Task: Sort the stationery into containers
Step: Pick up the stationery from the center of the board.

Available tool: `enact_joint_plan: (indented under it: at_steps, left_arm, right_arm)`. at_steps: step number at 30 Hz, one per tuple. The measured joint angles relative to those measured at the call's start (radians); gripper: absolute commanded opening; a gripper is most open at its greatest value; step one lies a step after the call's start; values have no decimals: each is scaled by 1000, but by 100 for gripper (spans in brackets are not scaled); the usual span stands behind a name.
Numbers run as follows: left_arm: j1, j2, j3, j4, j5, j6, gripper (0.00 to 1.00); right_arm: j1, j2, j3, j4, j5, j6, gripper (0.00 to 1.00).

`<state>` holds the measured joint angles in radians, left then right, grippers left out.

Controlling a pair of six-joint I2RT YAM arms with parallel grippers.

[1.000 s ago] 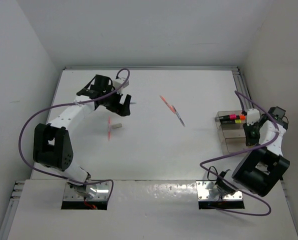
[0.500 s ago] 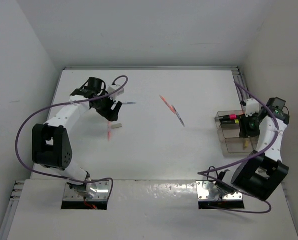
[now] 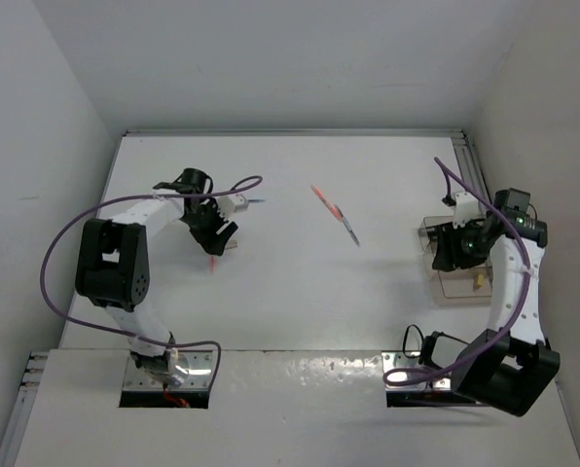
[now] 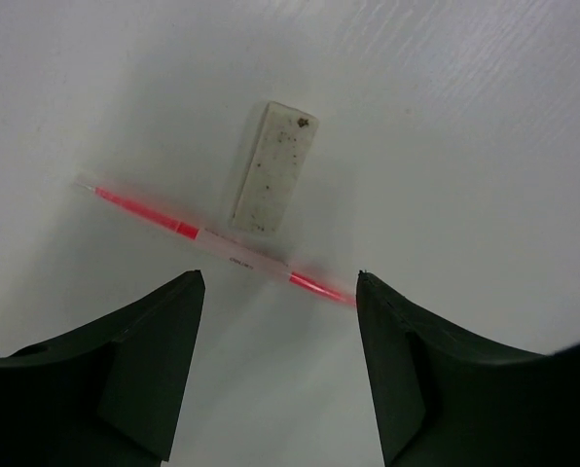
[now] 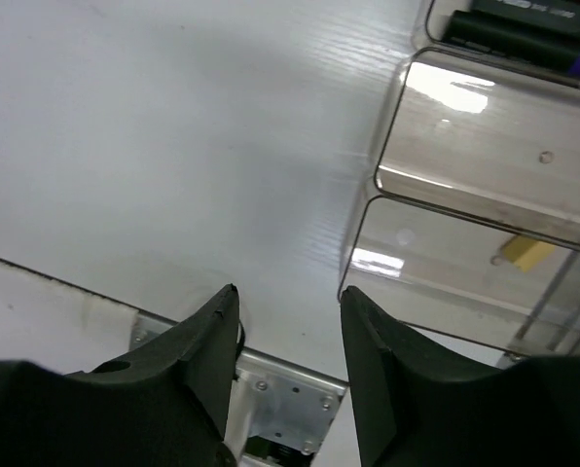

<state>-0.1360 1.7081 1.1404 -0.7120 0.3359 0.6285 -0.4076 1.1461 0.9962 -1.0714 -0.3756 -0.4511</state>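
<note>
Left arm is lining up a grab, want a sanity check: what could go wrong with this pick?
1. The eraser lies right beside the red pen, possibly touching it. The open left gripper could catch or knock both when it closes.
2. The pen is thin, lies flat on the table and slants across the gripper's gap, so it may swivel or slip out rather than lift.

**Top view:** fixed camera above and behind the arm bases, looking down on the whole counter [image 3: 290, 292].

**Left wrist view:** close, facing straight down between its jaws at the red pen [image 4: 217, 243] and eraser [image 4: 275, 167]; the top view also shows this pen.

**Right wrist view:** close, tilted over the containers [image 5: 465, 146] at the counter's right side.
</note>
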Motion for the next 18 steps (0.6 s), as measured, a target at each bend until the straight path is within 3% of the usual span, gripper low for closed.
enact_joint_plan:
  at_steps: [18]
  left_arm:
    - [-101, 126, 39, 122, -32, 48, 62]
  right_arm:
    - [59, -40, -14, -61, -133, 76, 45]
